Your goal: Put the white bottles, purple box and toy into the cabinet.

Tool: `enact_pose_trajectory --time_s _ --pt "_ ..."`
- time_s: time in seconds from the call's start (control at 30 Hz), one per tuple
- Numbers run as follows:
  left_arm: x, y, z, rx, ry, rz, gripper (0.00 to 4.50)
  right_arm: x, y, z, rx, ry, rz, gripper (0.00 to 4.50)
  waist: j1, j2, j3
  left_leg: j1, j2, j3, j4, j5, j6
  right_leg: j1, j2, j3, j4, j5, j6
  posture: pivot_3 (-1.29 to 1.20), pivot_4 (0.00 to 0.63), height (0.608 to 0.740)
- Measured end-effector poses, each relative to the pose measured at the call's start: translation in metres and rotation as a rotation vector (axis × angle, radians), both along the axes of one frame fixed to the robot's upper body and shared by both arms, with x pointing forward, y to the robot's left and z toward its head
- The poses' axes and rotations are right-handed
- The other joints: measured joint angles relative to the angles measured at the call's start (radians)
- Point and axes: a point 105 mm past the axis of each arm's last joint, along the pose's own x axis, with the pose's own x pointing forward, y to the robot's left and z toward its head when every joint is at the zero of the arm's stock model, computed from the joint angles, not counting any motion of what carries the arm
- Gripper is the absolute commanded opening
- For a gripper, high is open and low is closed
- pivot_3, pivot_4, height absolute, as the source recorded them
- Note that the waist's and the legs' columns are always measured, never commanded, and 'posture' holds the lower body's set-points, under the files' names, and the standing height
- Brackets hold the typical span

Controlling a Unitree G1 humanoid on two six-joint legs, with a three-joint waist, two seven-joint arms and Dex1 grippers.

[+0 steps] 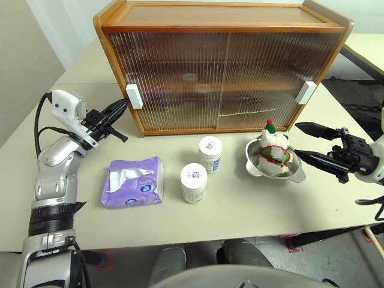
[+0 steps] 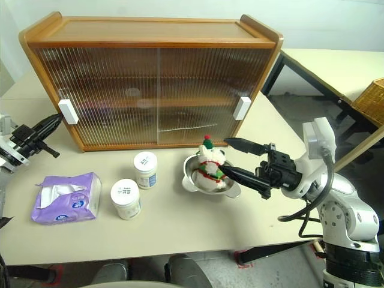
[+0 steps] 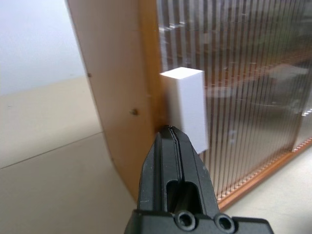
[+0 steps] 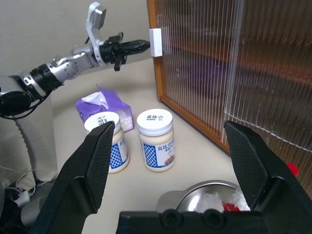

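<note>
The cabinet [image 1: 222, 17] stands at the back of the table with both ribbed sliding doors closed. My left gripper [image 1: 123, 103] is shut, its tip right at the left door's white handle [image 3: 187, 105], beside the wooden frame. In front of the cabinet stand two white bottles [image 1: 210, 153] [image 1: 194, 183], and the purple box [image 1: 133, 183] lies to their left. To their right the toy [image 1: 273, 150] sits in its silver dish [image 1: 252, 165]. My right gripper [image 2: 225, 156] is open and level, its fingertips above and to the right of the toy without touching it.
The right door has a white handle [image 1: 306, 92] at its outer edge. A second table [image 2: 324, 66] and a wicker basket [image 2: 369, 99] lie off to the right. The beige table [image 1: 240, 210] has bare room along its front edge.
</note>
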Motion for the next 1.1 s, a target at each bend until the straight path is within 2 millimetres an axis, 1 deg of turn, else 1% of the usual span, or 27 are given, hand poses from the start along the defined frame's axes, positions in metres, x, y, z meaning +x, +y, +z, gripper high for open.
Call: enact_pose_trajectory --time_s 0.17,0.37,0.5,0.67,0.93,1.1 --pt "0.008 -0.006 0.012 -0.006 -0.029 -0.009 0.02 0.001 0.000 0.001 -0.007 0.003 -0.003 4.50 -0.001 0.000 0.000 -0.001 0.000 0.000 0.003 0.000 0.001 0.001 0.000 0.000 0.000 0.000 0.000 -0.16 0.000 0.740" --pt "0.016 -0.017 0.011 0.001 -0.002 -0.053 0.02 0.000 0.000 0.003 -0.012 0.005 -0.004 4.50 -0.009 0.000 0.000 -0.002 0.000 0.000 0.006 0.000 0.001 0.001 0.000 0.000 0.000 0.000 0.000 -0.19 0.000 0.740" --pt "0.021 -0.027 0.017 0.003 -0.008 -0.086 0.02 -0.004 0.004 0.004 -0.011 0.007 -0.007 4.50 -0.013 0.000 0.000 -0.003 -0.001 0.000 0.007 -0.001 0.003 0.001 0.000 0.000 0.000 0.000 0.001 -0.20 0.000 0.740" --pt "0.024 -0.038 0.014 0.026 0.012 -0.116 0.02 -0.007 0.006 0.005 -0.010 0.014 -0.024 4.50 -0.030 0.000 -0.001 -0.003 -0.002 0.001 0.008 -0.002 0.004 0.001 0.000 -0.001 0.000 -0.001 0.003 -0.22 0.000 0.740" --pt "0.035 -0.058 0.015 -0.001 0.017 -0.167 0.02 -0.012 0.014 0.009 0.009 0.007 -0.033 4.50 -0.043 -0.001 -0.001 -0.004 -0.004 0.002 0.010 -0.002 0.006 0.001 -0.001 -0.001 0.000 -0.002 0.005 -0.25 0.000 0.740" --pt "0.041 -0.067 0.013 -0.027 0.026 -0.184 0.02 -0.012 0.015 0.012 0.053 0.004 -0.044 4.50 -0.042 -0.001 -0.001 -0.005 -0.013 -0.005 0.010 0.001 0.012 0.001 -0.009 0.000 -0.001 -0.003 0.005 -0.26 0.000 0.740"
